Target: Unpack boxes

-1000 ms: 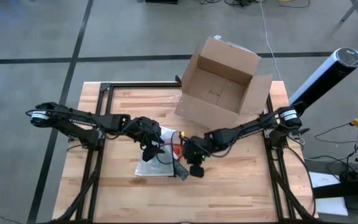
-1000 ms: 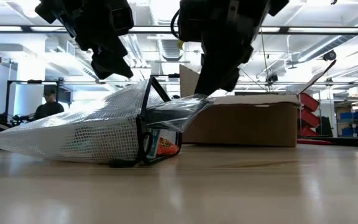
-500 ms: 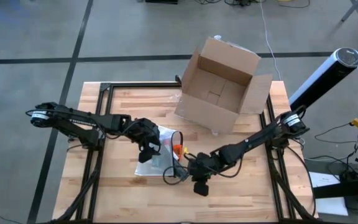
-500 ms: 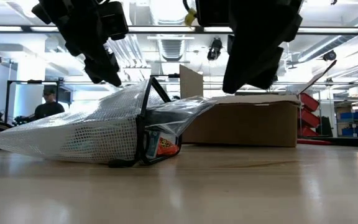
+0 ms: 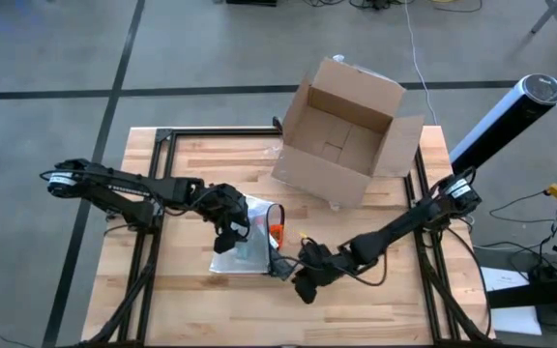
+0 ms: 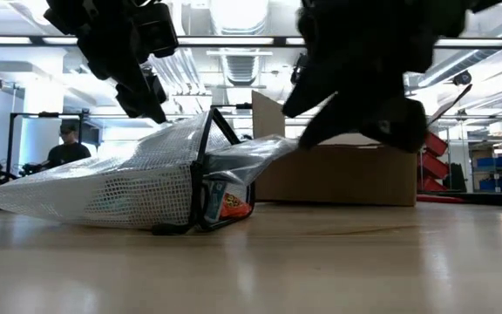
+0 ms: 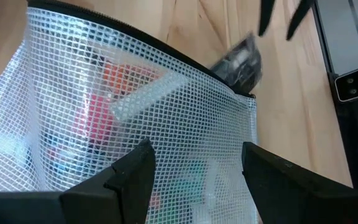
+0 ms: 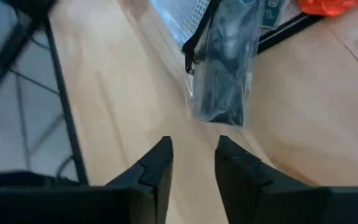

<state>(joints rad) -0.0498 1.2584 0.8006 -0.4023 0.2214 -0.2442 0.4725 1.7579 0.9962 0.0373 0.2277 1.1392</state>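
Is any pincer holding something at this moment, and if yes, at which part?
Nothing is held. The left pincer stands open above the mesh pouch, without gripping it. The right pincer is open and empty, just short of the dark packet sticking out of the pouch.

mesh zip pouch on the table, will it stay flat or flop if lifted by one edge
The mesh zip pouch probably flops: its thin sides sag and crease in the low view. The loose contents at its open end would likely slide or spill. It probably weighs little, so a push should shift it.
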